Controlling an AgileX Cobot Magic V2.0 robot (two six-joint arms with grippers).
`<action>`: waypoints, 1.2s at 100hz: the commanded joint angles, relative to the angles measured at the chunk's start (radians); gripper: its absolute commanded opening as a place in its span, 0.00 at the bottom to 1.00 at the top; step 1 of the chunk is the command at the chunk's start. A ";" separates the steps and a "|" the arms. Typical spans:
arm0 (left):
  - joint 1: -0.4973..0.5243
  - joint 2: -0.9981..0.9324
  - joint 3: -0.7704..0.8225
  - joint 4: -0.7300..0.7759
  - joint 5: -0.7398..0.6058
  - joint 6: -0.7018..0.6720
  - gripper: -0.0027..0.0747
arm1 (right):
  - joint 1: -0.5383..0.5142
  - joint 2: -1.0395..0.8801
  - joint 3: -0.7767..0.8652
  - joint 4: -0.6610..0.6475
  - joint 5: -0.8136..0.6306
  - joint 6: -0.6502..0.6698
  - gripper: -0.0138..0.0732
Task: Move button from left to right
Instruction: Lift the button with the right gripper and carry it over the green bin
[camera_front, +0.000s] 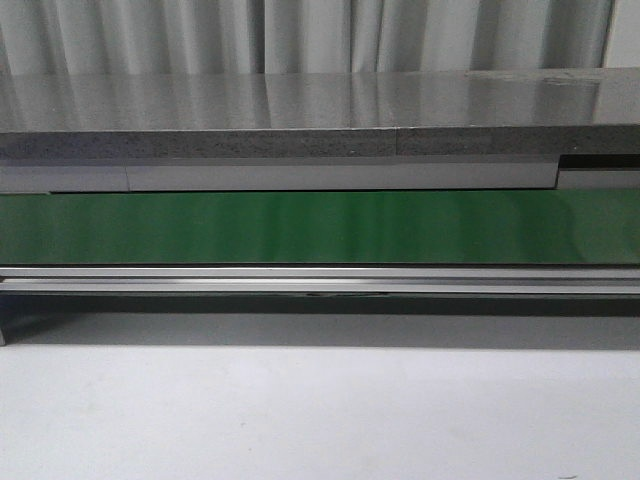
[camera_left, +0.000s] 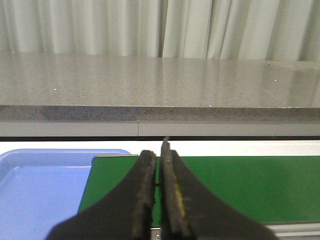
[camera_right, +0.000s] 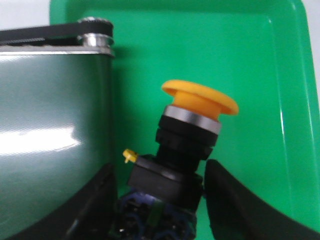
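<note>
Front view: long green conveyor belt (camera_front: 320, 228) runs across the frame between a grey speckled stone counter (camera_front: 300, 110) behind and a white tabletop (camera_front: 300, 410) in front. Neither arm and no button visible here, so this view cannot confirm where anything is placed.

Left wrist view: left gripper (camera_left: 160, 172), black fingers pressed nearly together with only a thin slit between them, nothing held. It hovers over the belt's end, with a pale blue plastic tray (camera_left: 35, 190) just beside the belt. Tray area in view shows no parts.

Right wrist view: the button (camera_right: 192, 135), a push-button switch with a round yellow-orange mushroom cap, silvery ring and black boxy body, sits tilted between the black fingers of the right gripper (camera_right: 160, 200). The fingers (camera_right: 230, 200) stand on both sides of the body and grip it. Beneath and behind lies a bright green plastic tray (camera_right: 260, 60), next to the belt's roller end (camera_right: 95, 40).

Risks, as judgement:
- Button leans cap-forward; if released from height it could topple or roll on its cap.
- It sits close to the tray wall nearest the belt; a drop here might catch the rim or the roller.
- Small yellow tab (camera_right: 129, 155) on the body could snag a finger during withdrawal.
</note>
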 joint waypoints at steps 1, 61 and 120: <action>-0.004 0.008 -0.026 -0.008 -0.082 -0.002 0.04 | -0.027 0.010 -0.031 -0.021 -0.055 -0.028 0.26; -0.004 0.008 -0.026 -0.008 -0.082 -0.002 0.04 | -0.051 0.150 -0.031 -0.040 -0.090 -0.028 0.47; -0.004 0.008 -0.026 -0.008 -0.082 -0.002 0.04 | -0.043 0.097 -0.080 -0.019 -0.059 0.061 0.70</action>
